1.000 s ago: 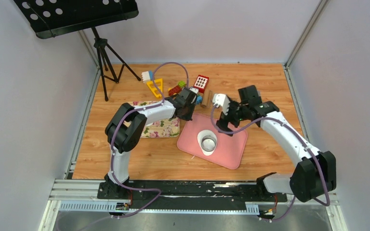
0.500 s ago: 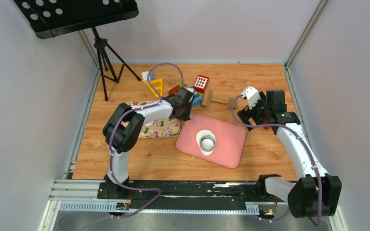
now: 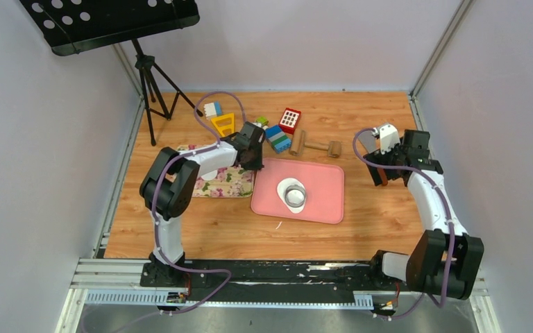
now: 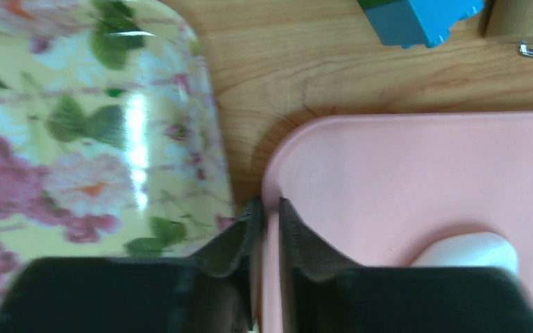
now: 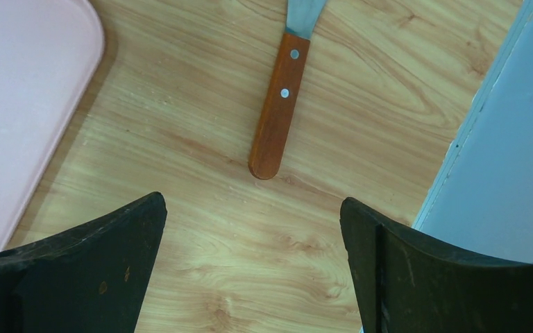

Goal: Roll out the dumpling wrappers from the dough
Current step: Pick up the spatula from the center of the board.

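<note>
The dough (image 3: 290, 187) is a flattened white lump in the middle of the pink mat (image 3: 323, 184), with a small metal ring (image 3: 295, 200) on it. One round wrapper shows on the floral tray. My left gripper (image 3: 252, 164) is shut on the mat's far left edge. In the left wrist view the jaws (image 4: 266, 207) pinch the pink rim (image 4: 361, 159), with the dough (image 4: 468, 250) just to their right. My right gripper (image 3: 380, 170) is open and empty by the right wall, above a wooden-handled scraper (image 5: 277, 111). The right wrist view shows its fingers (image 5: 251, 201) wide apart over bare wood.
A wooden mallet (image 3: 316, 146) lies behind the mat. Toy blocks (image 3: 276, 135) are scattered at the back. A floral tray (image 3: 222, 182) lies left of the mat, touching distance from my left gripper. A tripod (image 3: 154, 90) stands at the back left.
My left gripper has pulled the pink mat to the left and squared it up, the dough riding along. My right arm has swung right, off the mat, to the right wall.
</note>
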`<state>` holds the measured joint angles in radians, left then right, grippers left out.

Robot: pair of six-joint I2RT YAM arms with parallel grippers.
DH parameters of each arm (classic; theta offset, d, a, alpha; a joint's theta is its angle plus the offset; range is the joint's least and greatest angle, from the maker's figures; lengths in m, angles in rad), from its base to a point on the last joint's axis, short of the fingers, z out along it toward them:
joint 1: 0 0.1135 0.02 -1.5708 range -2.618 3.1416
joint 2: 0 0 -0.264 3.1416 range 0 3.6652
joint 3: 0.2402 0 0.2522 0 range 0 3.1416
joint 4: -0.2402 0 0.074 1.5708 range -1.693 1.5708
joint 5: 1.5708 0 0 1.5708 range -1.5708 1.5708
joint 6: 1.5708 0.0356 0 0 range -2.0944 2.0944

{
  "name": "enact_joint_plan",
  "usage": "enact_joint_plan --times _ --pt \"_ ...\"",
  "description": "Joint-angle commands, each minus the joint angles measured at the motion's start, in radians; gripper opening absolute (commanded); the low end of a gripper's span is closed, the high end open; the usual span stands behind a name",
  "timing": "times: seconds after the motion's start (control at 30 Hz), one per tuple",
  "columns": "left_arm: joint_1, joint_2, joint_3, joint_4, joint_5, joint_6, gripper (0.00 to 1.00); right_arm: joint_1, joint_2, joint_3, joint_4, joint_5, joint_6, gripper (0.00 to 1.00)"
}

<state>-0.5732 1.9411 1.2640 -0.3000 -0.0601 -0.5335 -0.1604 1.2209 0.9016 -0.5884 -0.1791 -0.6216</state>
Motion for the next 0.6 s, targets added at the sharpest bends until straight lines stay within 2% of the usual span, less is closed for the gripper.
enact_joint_plan --times 0.0,0.07,0.23,0.4,0.57 --pt "0.004 -0.040 -0.001 -0.045 0.053 0.001 0.34 -0.020 0.059 0.013 0.037 0.062 0.020 0.95" --pt "0.004 -0.059 0.004 -0.042 0.083 0.008 0.51 -0.036 0.091 0.017 0.037 0.072 0.020 0.92" --pt "0.003 -0.128 0.009 -0.028 0.111 0.031 0.73 -0.074 0.189 0.020 0.042 0.081 0.009 0.85" --pt "0.004 -0.160 0.051 -0.026 0.195 0.046 0.82 -0.095 0.313 0.065 0.045 0.043 -0.002 0.82" --pt "0.003 -0.196 0.078 -0.017 0.255 0.061 0.83 -0.096 0.492 0.159 0.026 0.015 0.012 0.76"
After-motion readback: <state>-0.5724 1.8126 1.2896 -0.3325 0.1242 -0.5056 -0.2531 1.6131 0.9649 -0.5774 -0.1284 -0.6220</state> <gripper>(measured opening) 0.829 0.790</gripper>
